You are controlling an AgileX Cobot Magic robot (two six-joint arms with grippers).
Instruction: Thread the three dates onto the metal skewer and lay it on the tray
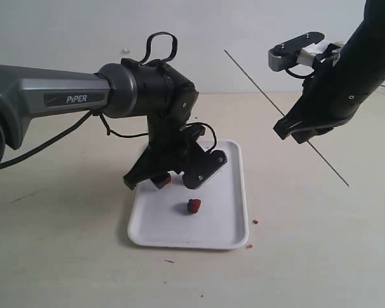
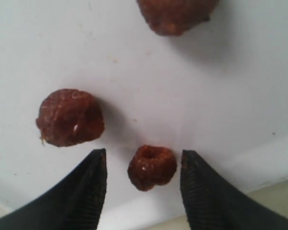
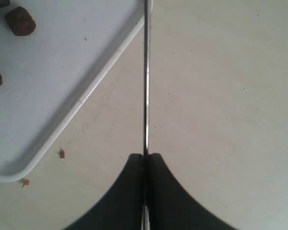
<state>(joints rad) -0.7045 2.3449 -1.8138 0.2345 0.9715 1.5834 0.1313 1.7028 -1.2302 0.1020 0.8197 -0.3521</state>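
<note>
Found the left jaws parted and low over the tray (image 2: 230,86), with one date (image 2: 152,167) sitting squarely between the tips and touching neither. Noted a second date (image 2: 70,117) just beside it, outside one jaw, and a third date (image 2: 176,14) farther on, all loose on the white floor. Judged a straight closing enough to take the middle one, though the neighbour looked close enough to be nudged. Farther off, saw the right jaws pressed together on the metal skewer (image 3: 145,86), raised over the counter (image 3: 221,105) beside the tray and well apart from the dates. Saw its long axis running straight out from the jaws past the tray's corner, nothing threaded.
</note>
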